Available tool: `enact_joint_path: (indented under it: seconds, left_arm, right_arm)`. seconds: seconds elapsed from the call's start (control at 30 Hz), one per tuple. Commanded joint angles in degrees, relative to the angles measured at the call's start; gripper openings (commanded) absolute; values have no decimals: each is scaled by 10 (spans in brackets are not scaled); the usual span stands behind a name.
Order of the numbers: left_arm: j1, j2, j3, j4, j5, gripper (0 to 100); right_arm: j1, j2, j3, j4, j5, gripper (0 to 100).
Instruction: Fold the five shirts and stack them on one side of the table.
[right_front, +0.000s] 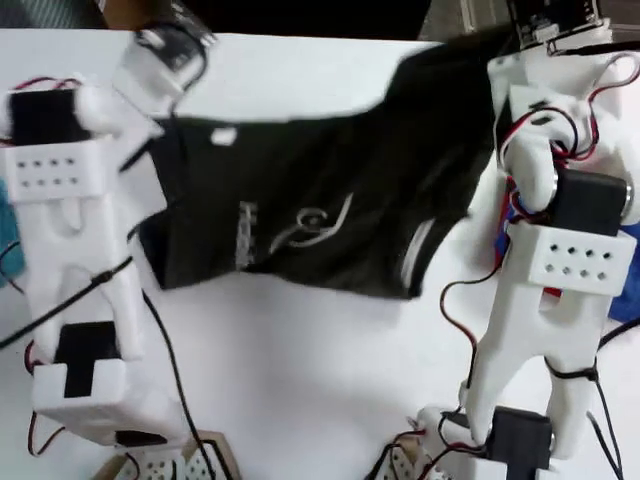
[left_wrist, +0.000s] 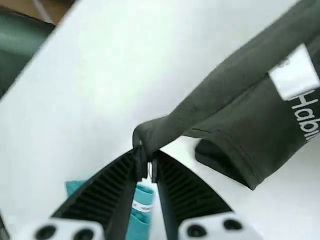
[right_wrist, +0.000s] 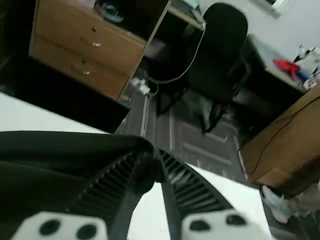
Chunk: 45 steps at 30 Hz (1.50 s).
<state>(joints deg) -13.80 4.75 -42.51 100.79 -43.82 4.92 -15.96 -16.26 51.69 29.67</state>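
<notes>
White table is lying under both grippers, bare on the side nearer the arm bases.

Black shirt is hanging stretched between the two grippers, printed side up. Its lower edge is sagging toward the table and the bottom hem is curling under just beyond the left gripper's tips.

Left gripper is clenching a small nub of the shirt's edge right at its tips. Right gripper is likewise clamping black cloth, which is spreading away to one side of its jaws.

Blue and red fabric is showing beside the right arm, well back from its gripper. Teal cloth is lying below and behind the left gripper, apart from the shirt. A white label is sitting close to the left gripper's hold.

Risks, as judged:
- The left hold is taking very little cloth. A pull from the right arm is likely to slip it free and drop that side.
- The curled hem is likely to be trapped inside the fold if the shirt is laid down as it hangs.
- A low sweep could drag the teal cloth.

Hard to make out:
- The arms are covering both far corners of the shirt.
- The shirt's edge is blurring near the right gripper.
- How many shirts are folded cannot be told.
</notes>
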Motion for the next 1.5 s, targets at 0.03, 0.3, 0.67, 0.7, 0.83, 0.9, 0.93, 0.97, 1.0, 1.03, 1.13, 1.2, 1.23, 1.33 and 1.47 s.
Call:
enact_joint_path:
  seconds: [0.03,0.3,0.67,0.7,0.83,0.9,0.93,0.97,1.0,1.03,1.13,1.2,1.23,1.33,1.47]
  left_arm:
    - [-14,-36,-94,10,14,25]
    - [-12,-36,-153,11,27,25]
    - [-15,-37,-269,12,37,25]
    - [-15,-37,-279,12,38,25]
    - [-15,-37,-309,12,37,25]
    - [-15,-37,-312,11,35,25]
    - [-15,-37,-312,11,34,25]
    - [-15,-37,-312,11,34,25]
    - [-15,-37,-313,9,33,25]
    - [-15,-37,-313,6,33,25]
    - [-15,-37,-313,-3,33,25]
    - [-15,-37,-313,-3,33,25]
    - [-15,-37,-313,-2,33,25]
    - [-15,-34,-307,3,36,25]
    - [-27,-33,-306,2,37,25]
  right_arm:
    - [-11,-3,-68,-42,0,20]
    - [-42,-7,-237,53,1,20]
    - [-54,-7,-329,57,53,20]
    - [-54,-7,-336,57,58,20]
    - [-60,-4,-353,52,89,20]
    - [-69,-3,-354,53,102,20]
    - [-70,-3,-353,53,113,20]
    - [-72,-3,-353,53,120,20]
    - [-73,-3,-355,53,127,20]
    - [-73,-3,-356,52,135,20]
    - [-88,-3,-356,33,168,20]
    - [-95,-3,-356,21,196,20]
    - [-97,-3,-356,20,202,20]
    - [-96,-4,-352,25,200,20]
    - [-58,-2,-351,47,139,20]
